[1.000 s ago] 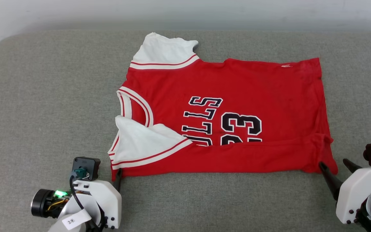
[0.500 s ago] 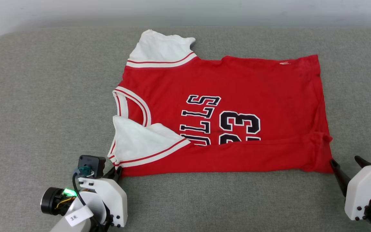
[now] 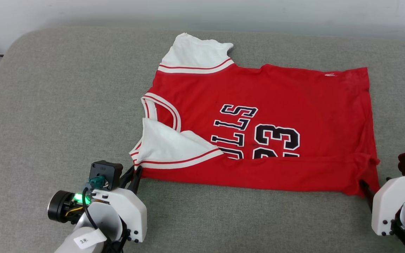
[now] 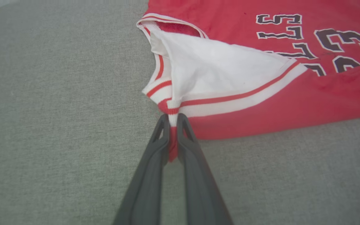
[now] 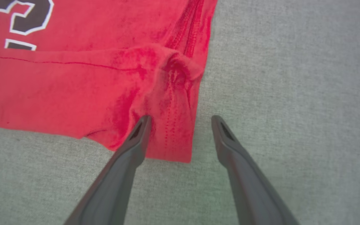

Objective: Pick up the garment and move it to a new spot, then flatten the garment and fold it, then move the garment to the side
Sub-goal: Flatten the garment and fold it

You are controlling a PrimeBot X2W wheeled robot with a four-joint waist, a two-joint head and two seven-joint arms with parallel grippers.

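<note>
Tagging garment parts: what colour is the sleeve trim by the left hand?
White trim with a thin red stripe, edging the jersey's white sleeve. Clearest in left wrist view.

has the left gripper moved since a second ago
Yes. Measured against the far white sleeve of the garment, the left gripper has crept forward, up the head view, and shut on the near sleeve's striped trim; the camera also shifted.

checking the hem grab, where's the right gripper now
The right gripper is at the head view's lower right, by the shirt's near hem corner; its wrist view shows it open, straddling that corner's side edge.
</note>
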